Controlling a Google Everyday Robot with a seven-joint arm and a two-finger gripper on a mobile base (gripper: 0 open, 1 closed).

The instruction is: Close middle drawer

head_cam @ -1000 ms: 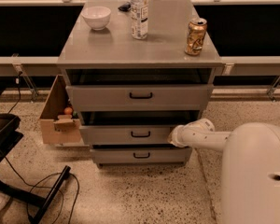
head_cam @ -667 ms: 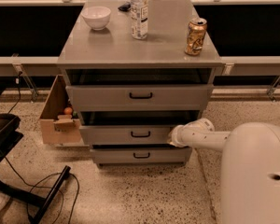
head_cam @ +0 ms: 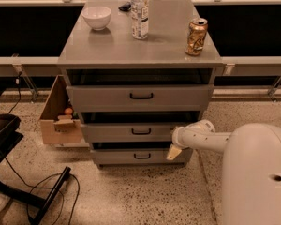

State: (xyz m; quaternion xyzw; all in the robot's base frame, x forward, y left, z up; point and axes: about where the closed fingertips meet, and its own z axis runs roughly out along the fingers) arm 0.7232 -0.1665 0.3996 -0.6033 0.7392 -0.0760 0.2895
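Note:
The middle drawer (head_cam: pixel 131 131) is a grey front with a small black bar handle (head_cam: pixel 141 131), set in a grey metal cabinet (head_cam: pixel 140 46). It stands a little out from the cabinet, with a dark gap above it. My gripper (head_cam: pixel 174 150) is at the end of the white arm (head_cam: pixel 201 136), which reaches in from the right. The gripper is at the right end of the middle drawer front, low against its lower edge. Its tip hangs in front of the bottom drawer (head_cam: pixel 131 156).
The top drawer (head_cam: pixel 140 96) has a larger black handle. On the cabinet top stand a white bowl (head_cam: pixel 96 17), a clear bottle (head_cam: pixel 139 12) and a can (head_cam: pixel 196 30). An open cardboard box (head_cam: pixel 61 118) sits on the floor at the left. A black stand and cables (head_cam: pixel 42 191) lie at the lower left.

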